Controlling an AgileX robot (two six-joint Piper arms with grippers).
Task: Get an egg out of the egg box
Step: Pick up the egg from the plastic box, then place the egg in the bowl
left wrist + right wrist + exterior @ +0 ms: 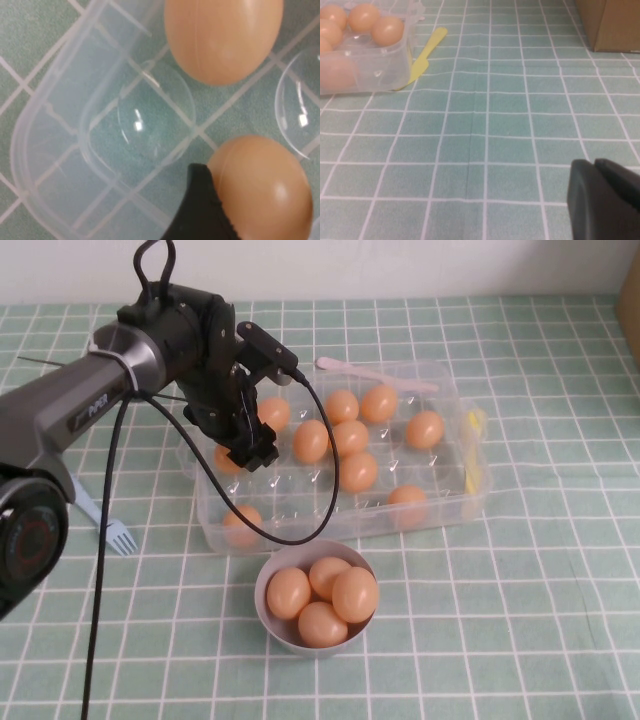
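Note:
The clear plastic egg box [300, 508] sits mid-table with several orange-tan eggs in its cups. My left gripper [250, 452] is down inside the box's left part, closing on an egg [226, 460] that it mostly hides. In the left wrist view one black finger [200, 210] is beside that egg [265, 190]; the other finger is out of view. A second egg [222, 35] and the box wall [50, 125] show there too. My right gripper [595, 165] is shut and empty, low over the table, right of the box [365, 70]; the high view does not show it.
A round grey bowl [262, 590] with several eggs stands just in front of the box. A yellow plastic knife and a pink strip [375, 375] lie at the box's right and far edges. A blue fork [110, 530] lies left. A cardboard box [610, 25] stands far right.

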